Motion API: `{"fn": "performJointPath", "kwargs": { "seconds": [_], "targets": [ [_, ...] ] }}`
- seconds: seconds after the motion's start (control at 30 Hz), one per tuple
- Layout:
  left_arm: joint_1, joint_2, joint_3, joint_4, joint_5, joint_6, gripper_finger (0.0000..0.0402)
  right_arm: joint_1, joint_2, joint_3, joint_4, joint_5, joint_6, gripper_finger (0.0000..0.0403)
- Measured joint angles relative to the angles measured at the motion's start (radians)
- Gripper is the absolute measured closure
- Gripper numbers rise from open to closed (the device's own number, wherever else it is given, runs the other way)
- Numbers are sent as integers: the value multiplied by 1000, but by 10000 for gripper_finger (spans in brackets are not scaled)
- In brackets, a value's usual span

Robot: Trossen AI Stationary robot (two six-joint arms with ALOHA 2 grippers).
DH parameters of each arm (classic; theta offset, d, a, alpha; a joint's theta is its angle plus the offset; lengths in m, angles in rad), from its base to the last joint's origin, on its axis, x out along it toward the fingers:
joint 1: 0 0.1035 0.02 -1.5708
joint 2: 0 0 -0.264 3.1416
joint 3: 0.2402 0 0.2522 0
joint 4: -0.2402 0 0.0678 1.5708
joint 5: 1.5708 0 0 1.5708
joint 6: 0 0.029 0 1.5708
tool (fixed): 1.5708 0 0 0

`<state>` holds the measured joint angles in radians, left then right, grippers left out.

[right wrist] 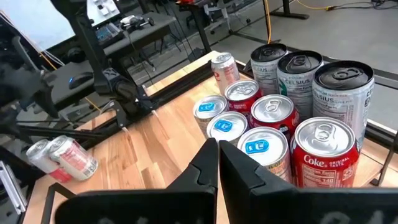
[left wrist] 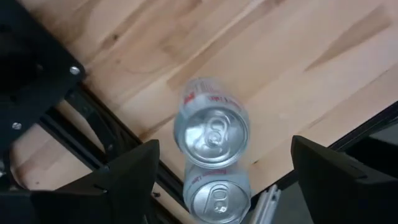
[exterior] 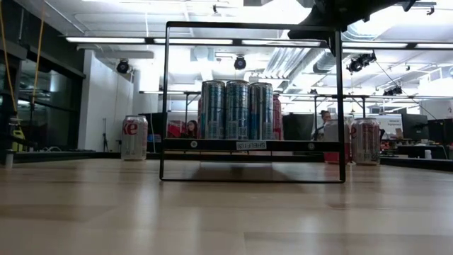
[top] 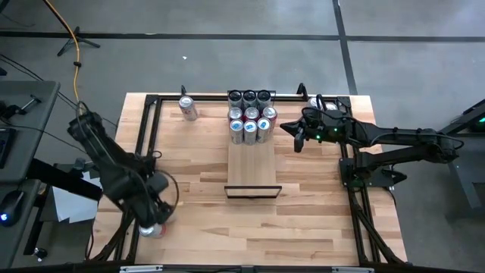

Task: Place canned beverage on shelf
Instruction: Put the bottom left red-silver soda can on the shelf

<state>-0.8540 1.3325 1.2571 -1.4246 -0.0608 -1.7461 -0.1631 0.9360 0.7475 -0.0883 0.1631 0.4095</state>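
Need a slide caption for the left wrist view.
Open left claw hovers above two upright silver cans at the butcher-block table's edge.

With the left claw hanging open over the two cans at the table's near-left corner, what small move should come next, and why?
Probably lower the left claw straight down around the upper can, then close. Its fingers stand wide on either side of that can, which stands upright but touches a second can, so a careful descent matters. The right claw waits shut beside the shelf.

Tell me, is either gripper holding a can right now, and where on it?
Nothing is held. The left gripper hangs open above two silver cans at the table's near left corner, touching neither. The right gripper is shut and empty beside the shelf.
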Motion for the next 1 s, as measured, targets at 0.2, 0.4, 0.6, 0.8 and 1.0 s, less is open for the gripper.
{"fn": "performJointPath", "kwargs": {
  "seconds": [0.2,0.4,0.6,0.8,1.0],
  "targets": [
    [-32,64,-1,19,-9,2,92,0,0,0,1,0,0,402],
    [-38,41,-113,200,12,-6,92,0,0,0,1,1,0,402],
    [-36,37,-160,184,18,-14,92,0,0,0,2,25,21,402],
    [-35,35,-162,180,15,-7,92,0,0,0,2,29,27,402],
    [-35,37,-114,186,14,33,92,0,0,0,2,36,17,402]
  ]
}}
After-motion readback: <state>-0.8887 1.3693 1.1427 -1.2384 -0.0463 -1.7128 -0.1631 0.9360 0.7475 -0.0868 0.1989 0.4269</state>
